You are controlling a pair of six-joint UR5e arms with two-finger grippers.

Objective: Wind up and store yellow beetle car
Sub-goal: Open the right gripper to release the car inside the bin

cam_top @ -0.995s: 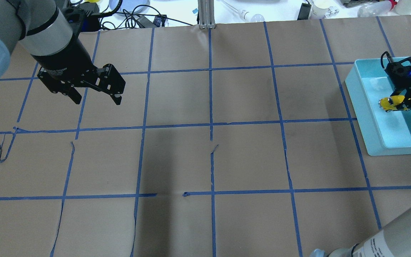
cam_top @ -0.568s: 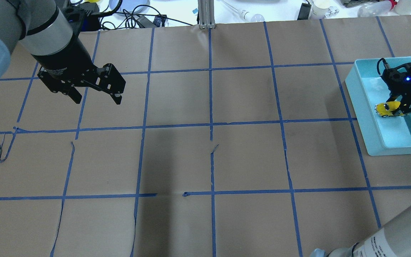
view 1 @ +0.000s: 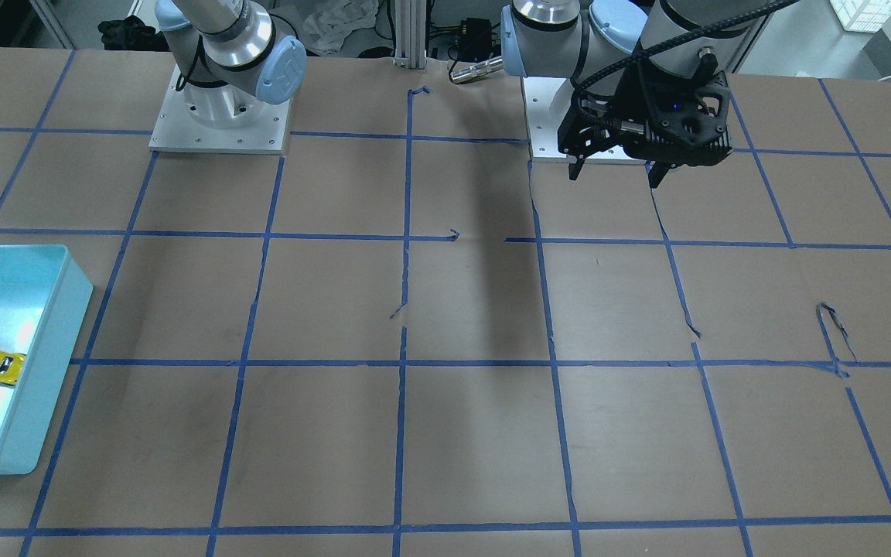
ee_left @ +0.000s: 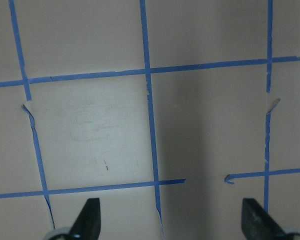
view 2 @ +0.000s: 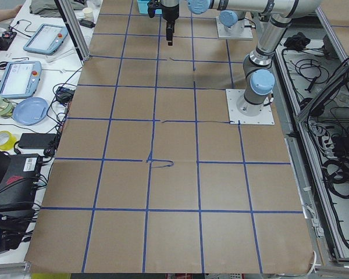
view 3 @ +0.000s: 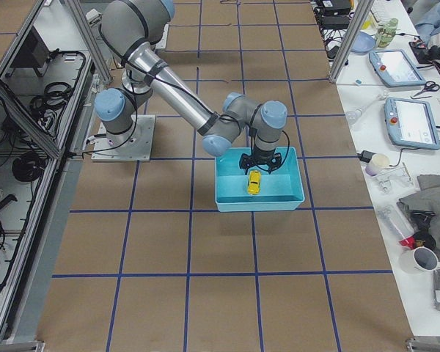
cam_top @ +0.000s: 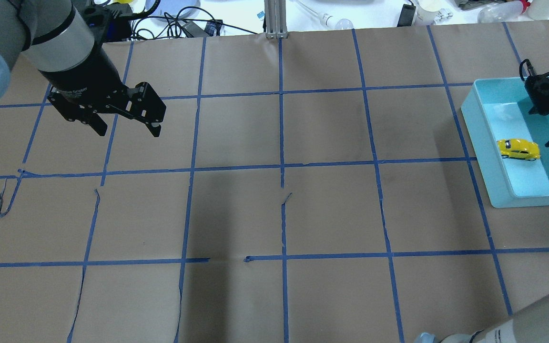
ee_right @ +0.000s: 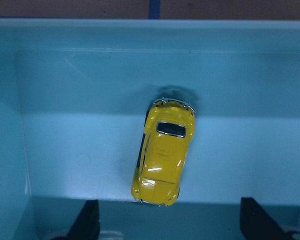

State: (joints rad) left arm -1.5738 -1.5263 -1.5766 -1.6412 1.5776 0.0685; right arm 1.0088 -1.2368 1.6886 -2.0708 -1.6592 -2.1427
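**Right claw** (ee_right: pixel 172 222): fingers spread wide and holding nothing, poised over the inside of a turquoise tray (cam_top: pixel 484 152) at the desk's (cam_top: pixel 279 214) right edge. Between and just beyond the fingertips the yellow beetle car (ee_right: pixel 162 160) rests on its wheels on the tray floor, touching neither finger, with one end close to a tray wall.

**Left claw** (cam_top: pixel 127 131): likewise spread and empty, hanging above bare desk well apart from the tray.

**Status:** the car lies in storage; whether its spring is wound cannot be told.

**Hazards:**
- A wound spring could drive the car across the smooth floor into a wall and tip it.
- A slanted rather than vertical retreat of the right claw could let a fingertip clip the glossy roof and knock the car onto its side.
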